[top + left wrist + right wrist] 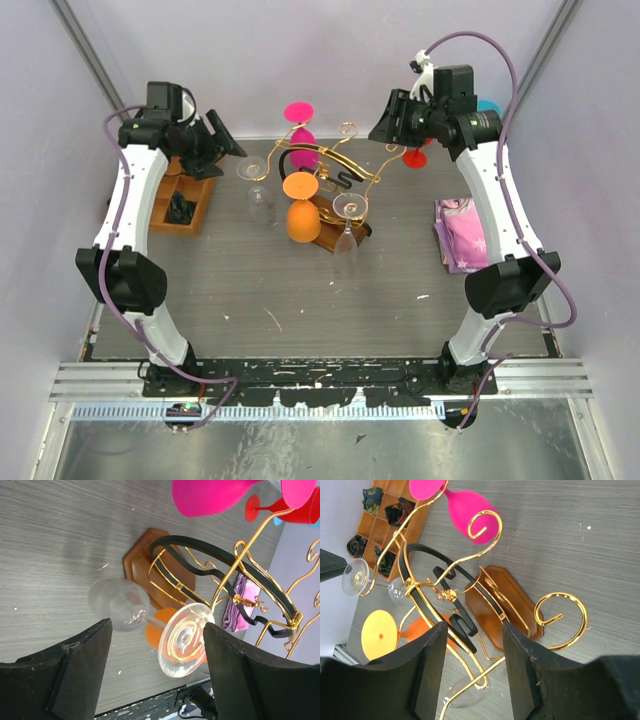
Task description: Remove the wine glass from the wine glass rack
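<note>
The wine glass rack (332, 178) is a gold wire stand with a black ring on a brown base (502, 607), in the middle of the table. A clear wine glass (252, 172) hangs upside down from its left hook. In the left wrist view its foot (185, 640) lies between my open fingers, and its bowl (120, 602) points at the table. My left gripper (228, 140) (157, 672) is open, just left of that glass. My right gripper (392, 118) (472, 675) is half open and empty above the rack's right side. A second clear glass (348, 210) hangs at the front.
A pink glass (300, 125) and an orange glass (301, 205) also hang on the rack. A red glass (415, 158) stands behind it. A compartmented wooden tray (185, 205) sits at the left. A purple cloth (460, 235) lies at the right.
</note>
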Tool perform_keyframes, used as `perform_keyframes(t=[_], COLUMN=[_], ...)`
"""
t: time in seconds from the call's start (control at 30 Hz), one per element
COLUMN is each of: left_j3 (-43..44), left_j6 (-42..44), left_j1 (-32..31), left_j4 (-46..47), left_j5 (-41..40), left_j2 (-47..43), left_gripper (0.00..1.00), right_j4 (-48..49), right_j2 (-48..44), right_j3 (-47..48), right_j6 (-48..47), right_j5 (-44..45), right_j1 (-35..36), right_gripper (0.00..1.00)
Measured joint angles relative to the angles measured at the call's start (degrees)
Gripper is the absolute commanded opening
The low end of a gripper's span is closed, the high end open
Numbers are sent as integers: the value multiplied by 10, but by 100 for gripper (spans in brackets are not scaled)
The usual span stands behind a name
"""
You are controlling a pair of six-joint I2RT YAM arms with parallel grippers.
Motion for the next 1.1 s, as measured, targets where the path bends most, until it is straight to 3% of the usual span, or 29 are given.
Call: perform_keyframes(t=[0.1,0.3,0.43,0.57,0.7,0.8,1.1], left_j3=[-19,-39,-70,-80,-92,-101,-111], left_j6=[-4,-13,-18,-20,-24,-30,-38], left_j1=[-11,-12,-14,-15,-15,-14,-14], left_j4=[24,45,65,76,90,103,129], left_j5=[10,23,29,35,45,48,57], left_j2=[0,-3,-22,-35,-37,-45,-56], left_gripper=[78,54,46,23,15,0,0], right_j4=[2,10,15,17,17,18,18], right_j2=[-22,-60,-73,-75,-75,-75,-75], right_j3=[-19,-33,-40,-54,-59,-61,-69], right_j6=[0,-3,-5,-5,-6,-8,-18], right_j5=[1,3,5,8,10,14,22], right_j1=[0,0,0,0,0,0,0], right_gripper=[54,54,54,54,54,54,54])
